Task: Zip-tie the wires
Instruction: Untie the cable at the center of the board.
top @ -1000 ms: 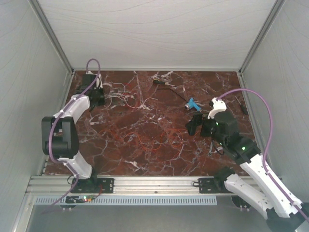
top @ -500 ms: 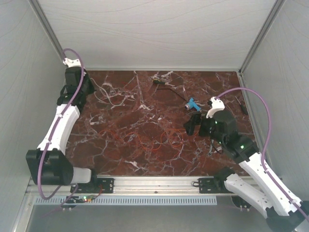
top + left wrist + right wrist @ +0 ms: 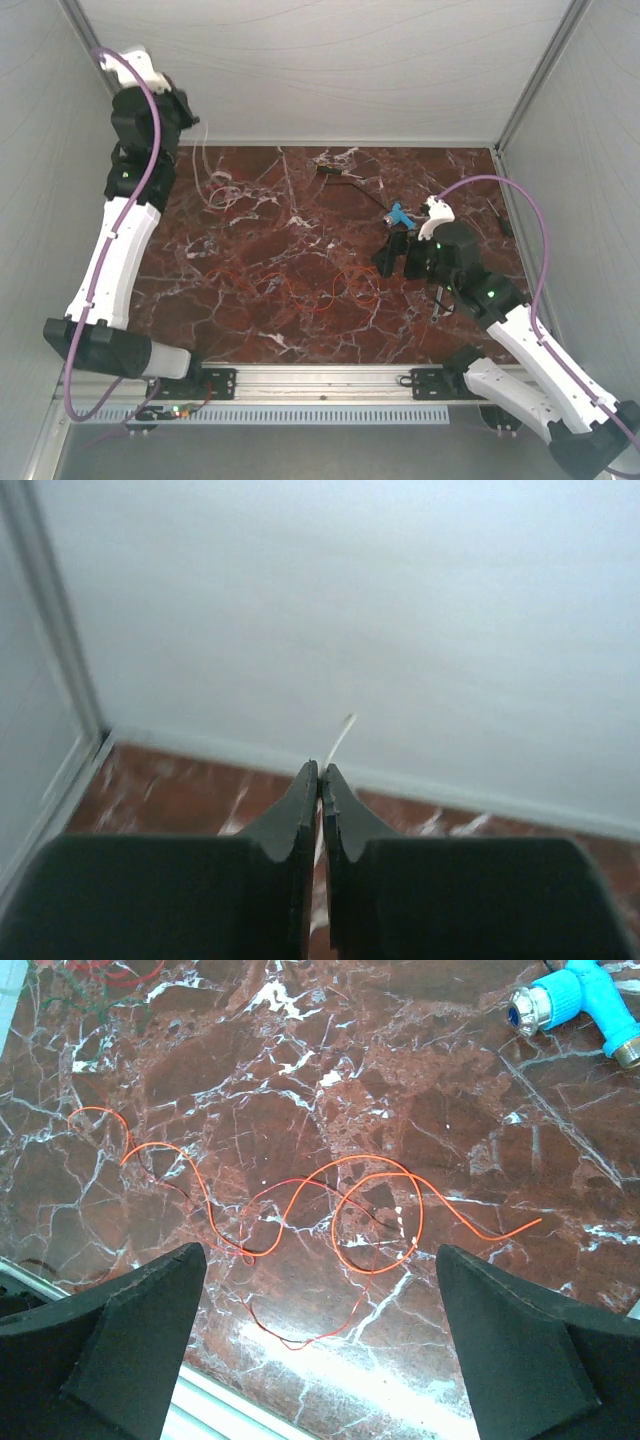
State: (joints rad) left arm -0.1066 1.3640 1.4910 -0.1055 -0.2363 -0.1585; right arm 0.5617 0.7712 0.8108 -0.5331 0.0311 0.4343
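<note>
Below the right fingers point(image 3: 130, 1340), which stand wide apart and grip nothing, the red wires point(image 3: 375, 1158) lie looped on the marble surface point(image 3: 300, 1060). Beyond the right-hand tip sits a blue fitting point(image 3: 580, 1000). Farther off, high above the surface, the left fingers point(image 3: 300, 810) are pressed together on one white wire strand point(image 3: 340, 735), whose end protrudes past the tips.

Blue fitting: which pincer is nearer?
Right. The right pincer hovers just near-side of the blue fitting; the left pincer is up at the far-left corner, pinching a white wire.
</note>
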